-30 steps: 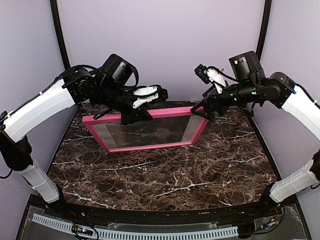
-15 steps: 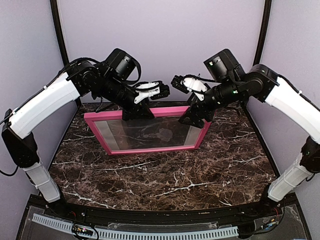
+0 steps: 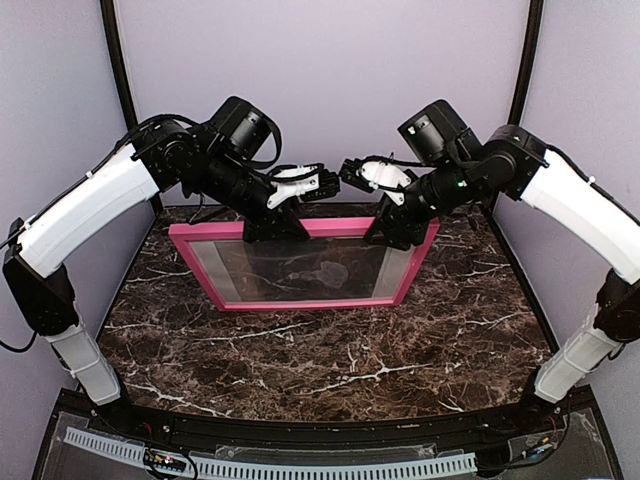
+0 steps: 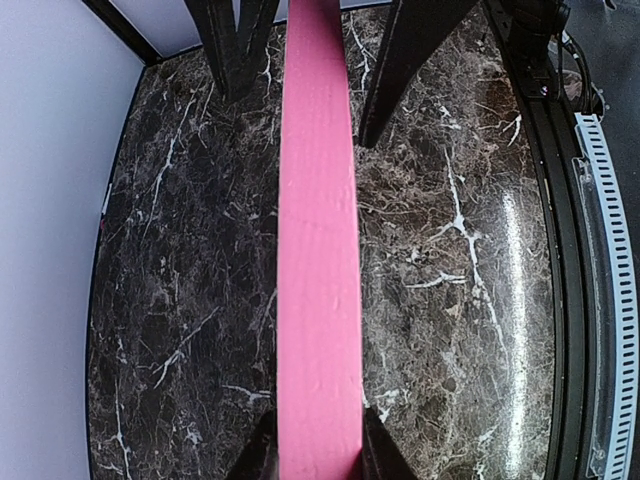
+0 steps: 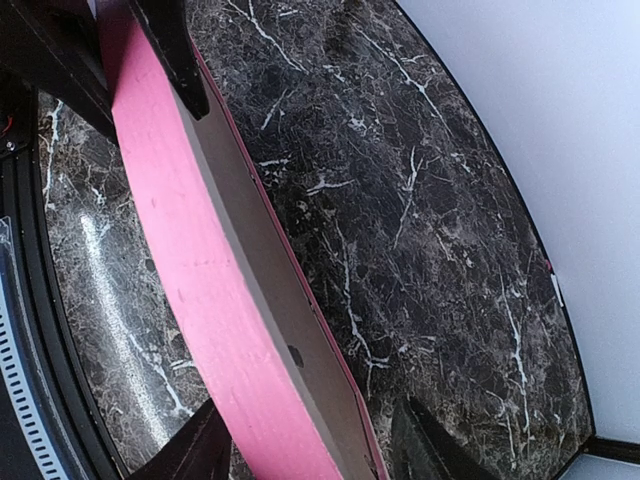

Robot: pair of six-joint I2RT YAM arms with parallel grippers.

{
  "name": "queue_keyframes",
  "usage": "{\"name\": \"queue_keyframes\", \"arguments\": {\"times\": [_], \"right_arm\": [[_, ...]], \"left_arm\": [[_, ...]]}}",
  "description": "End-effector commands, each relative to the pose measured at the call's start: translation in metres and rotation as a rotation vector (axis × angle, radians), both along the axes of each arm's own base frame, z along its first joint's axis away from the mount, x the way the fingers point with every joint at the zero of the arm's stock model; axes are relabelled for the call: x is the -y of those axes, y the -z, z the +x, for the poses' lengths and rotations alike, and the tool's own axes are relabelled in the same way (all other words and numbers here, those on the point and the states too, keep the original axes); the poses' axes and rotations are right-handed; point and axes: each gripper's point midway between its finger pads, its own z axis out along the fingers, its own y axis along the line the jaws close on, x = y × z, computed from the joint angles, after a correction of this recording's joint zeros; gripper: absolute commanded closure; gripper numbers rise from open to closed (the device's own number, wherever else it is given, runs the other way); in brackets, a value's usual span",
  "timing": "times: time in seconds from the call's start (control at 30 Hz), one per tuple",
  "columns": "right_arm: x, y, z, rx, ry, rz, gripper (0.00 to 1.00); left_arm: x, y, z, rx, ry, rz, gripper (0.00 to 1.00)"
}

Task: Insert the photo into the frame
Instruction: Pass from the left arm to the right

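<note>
Nearest the arms lies bare dark marble table [image 3: 330, 385]. Past it, on the far half, the frame [image 3: 310, 300] stands on its lower long rail, which touches the table, with its face leaning towards the viewer. A dark field with a small pale figure shows in its opening. This is judged to be the photo [image 3: 322, 270] already seated, though a glare on the pane leaves that uncertain. In the right wrist view a beige backing panel [image 5: 262, 270] fills the rear of the frame.

At the top rail, the left end effector [image 3: 275, 228] is clamped across the moulding left of centre. In its wrist view both fingers press the pink rail's sides. The right end effector [image 3: 395, 232] straddles the same rail near the right corner. Its jaws are part-way open, with one finger against the front face and the other clear of the rear edge, so it has no firm grip yet.

Handling, as judged:
- **Stiffness:** the frame is rigid and will not flex.
- **Fragility:** its thin moulding and glazed front are fragile.
- **Grip surface:** the painted wood looks smooth and may slip in a narrow pinch.
- **Balance:** standing on edge, it would tip readily if released.
- **Where to hold:** the rails are the place to grip, at two well-separated points, never the pane or backing.
</note>
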Motion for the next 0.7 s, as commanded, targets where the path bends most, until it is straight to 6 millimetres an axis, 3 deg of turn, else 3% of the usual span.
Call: {"name": "queue_keyframes", "arguments": {"times": [0.0, 0.2, 0.43, 0.67], "right_arm": [[-0.004, -0.01, -0.002, 0.023, -0.004, 0.012, 0.45], [-0.006, -0.003, -0.006, 0.005, -0.014, -0.001, 0.59], [-0.007, -0.001, -0.009, -0.005, -0.031, -0.002, 0.71], [-0.008, -0.005, -0.016, -0.019, -0.058, 0.021, 0.83]], "left_arm": [[0.002, -0.021, -0.009, 0.001, 0.038, -0.062, 1.0], [0.002, -0.019, -0.008, 0.0, 0.035, -0.058, 0.97], [0.001, -0.01, -0.003, -0.006, 0.018, -0.038, 0.85], [-0.004, -0.019, 0.005, 0.051, -0.013, -0.072, 0.59]]}}
